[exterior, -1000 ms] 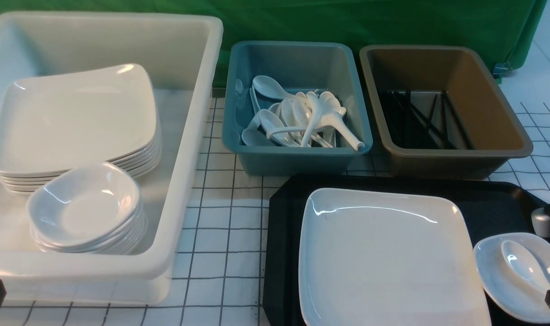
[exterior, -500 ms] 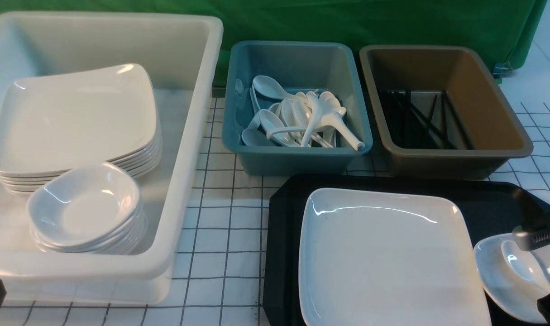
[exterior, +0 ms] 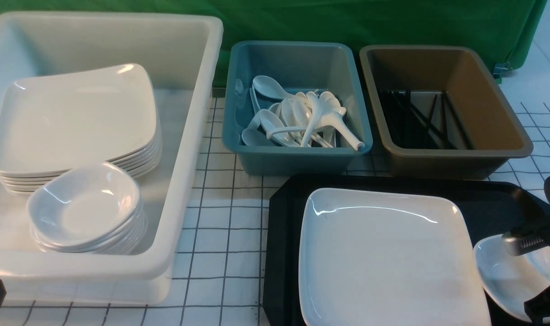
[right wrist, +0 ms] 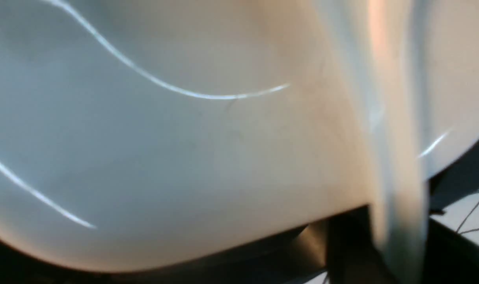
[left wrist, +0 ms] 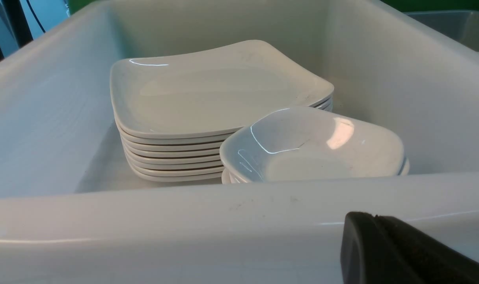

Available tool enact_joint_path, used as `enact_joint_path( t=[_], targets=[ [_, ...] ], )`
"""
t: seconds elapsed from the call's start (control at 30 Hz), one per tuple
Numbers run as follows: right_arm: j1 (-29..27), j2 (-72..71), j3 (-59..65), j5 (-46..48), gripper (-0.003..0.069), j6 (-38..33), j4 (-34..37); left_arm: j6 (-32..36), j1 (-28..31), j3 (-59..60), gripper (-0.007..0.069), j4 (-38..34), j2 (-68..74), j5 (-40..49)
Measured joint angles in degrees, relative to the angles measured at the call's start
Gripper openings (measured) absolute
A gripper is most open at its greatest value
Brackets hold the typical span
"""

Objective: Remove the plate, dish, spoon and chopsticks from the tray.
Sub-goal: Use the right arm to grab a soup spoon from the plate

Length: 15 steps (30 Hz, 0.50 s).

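Over checked cloth (exterior: 220, 217), frame edge crops right gripper (exterior: 533, 276) at the dish (exterior: 501, 271), jaws unreadable; left gripper (left wrist: 397, 248) closed.

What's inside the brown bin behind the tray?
Black chopsticks lie crisscrossed on the floor of the brown bin. Its near wall hides the front of the floor, so their count is unclear.

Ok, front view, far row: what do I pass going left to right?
White tub holding stacked plates and stacked dishes → blue bin of white spoons → brown bin of black chopsticks.
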Motion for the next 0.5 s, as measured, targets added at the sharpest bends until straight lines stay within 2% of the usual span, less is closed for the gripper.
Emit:
enact_joint_path(
  t=[0.2, 0.33, 0.47, 0.5],
  targets=[
    [0.00, 0.00, -1.06, 2.65, 0.0169, 0.01, 0.13, 0.00, 0.00, 0.00, 0.0021, 0.00, 0.00, 0.00],
    [0.00, 0.00, -6.03, 8.91, 0.0169, -0.25, 0.61, 0.00, 0.00, 0.00, 0.0021, 0.00, 0.00, 0.00],
    [0.00, -0.29, -10.91, 9.82, 0.0169, -1.72, 3.13, 0.00, 0.00, 0.00, 0.0021, 0.00, 0.00, 0.00],
    [0.00, -0.86, -13.24, 9.82, 0.0169, -2.56, 6.05, 0.00, 0.00, 0.00, 0.0021, 0.00, 0.00, 0.00]
  ],
)
